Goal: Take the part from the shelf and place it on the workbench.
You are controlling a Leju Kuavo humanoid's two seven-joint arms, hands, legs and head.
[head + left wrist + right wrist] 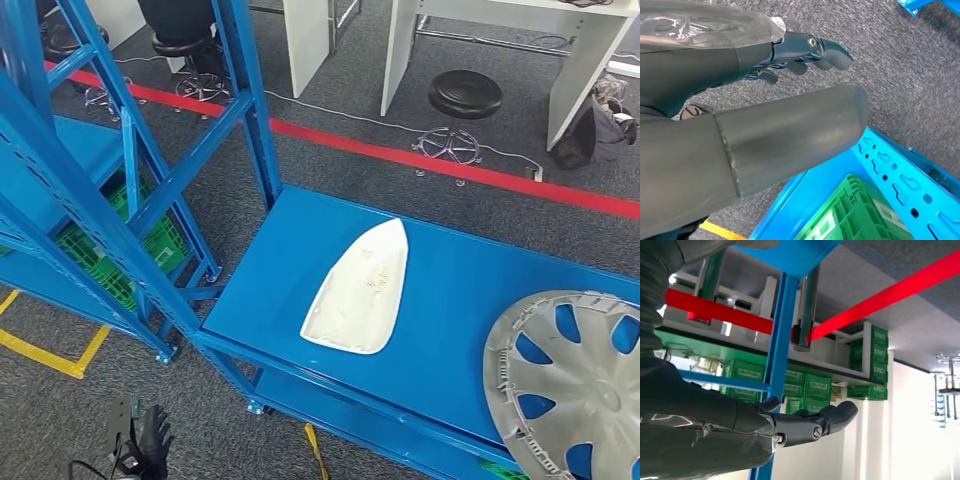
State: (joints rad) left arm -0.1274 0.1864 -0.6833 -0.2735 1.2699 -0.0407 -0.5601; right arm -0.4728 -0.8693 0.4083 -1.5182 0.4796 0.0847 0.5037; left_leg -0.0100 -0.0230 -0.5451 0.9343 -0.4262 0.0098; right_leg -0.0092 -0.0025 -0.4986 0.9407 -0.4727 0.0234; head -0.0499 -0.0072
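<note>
A white, flat, roughly triangular part [361, 288] lies on the blue shelf board [453, 290]. To its right a silver wheel cover [570, 385] rests on the same board, cut off by the picture's edge. My left hand [147, 442] hangs low over the carpet, left of the shelf and well short of the part. In the left wrist view the left hand [791, 85] holds nothing, its fingers [811, 50] stretched out. My right hand [806, 422] also holds nothing, with its fingers [836, 415] extended beside a blue shelf post [777, 355].
A second blue rack [113, 170] stands at the left with a green crate [121, 250] under it. Behind the shelf run a red floor line [453, 165], a black stool [464, 100] and white desks [483, 40]. Yellow tape [45, 355] marks the carpet.
</note>
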